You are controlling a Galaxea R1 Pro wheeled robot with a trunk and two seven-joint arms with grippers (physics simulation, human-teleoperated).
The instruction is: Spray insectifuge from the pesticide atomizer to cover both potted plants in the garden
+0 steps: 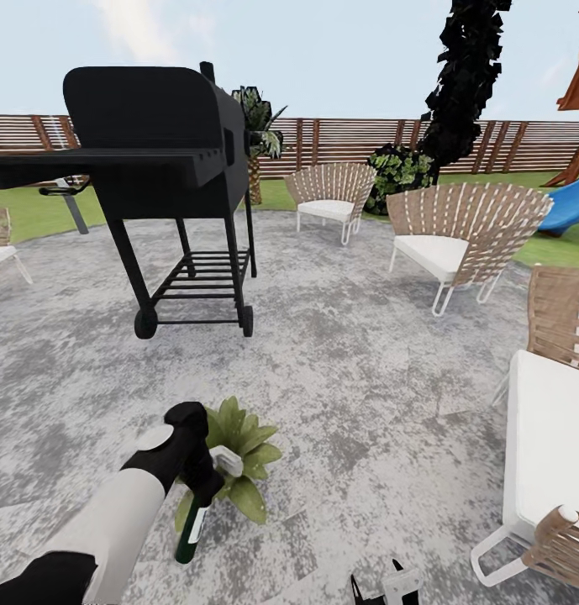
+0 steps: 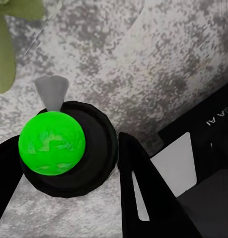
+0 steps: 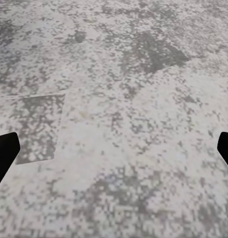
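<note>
Mottled-grey patio (image 1: 339,361), left claw (image 1: 207,486) gripping pesticide atomizer (image 1: 191,525) over potted plant (image 1: 243,449); right claw (image 3: 114,148) wide

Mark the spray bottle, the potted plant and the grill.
spray bottle (image 1: 188,531): head view, dark lower body below the left end effector.
potted plant (image 1: 249,449): head view, leaf on its right side.
grill (image 1: 146,109): head view, black lid.

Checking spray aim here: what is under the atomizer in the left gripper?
In the head view the pesticide atomizer, held by the left gripper, hangs over a potted plant on the grey patio. Leaves show; the pot itself is covered.
</note>
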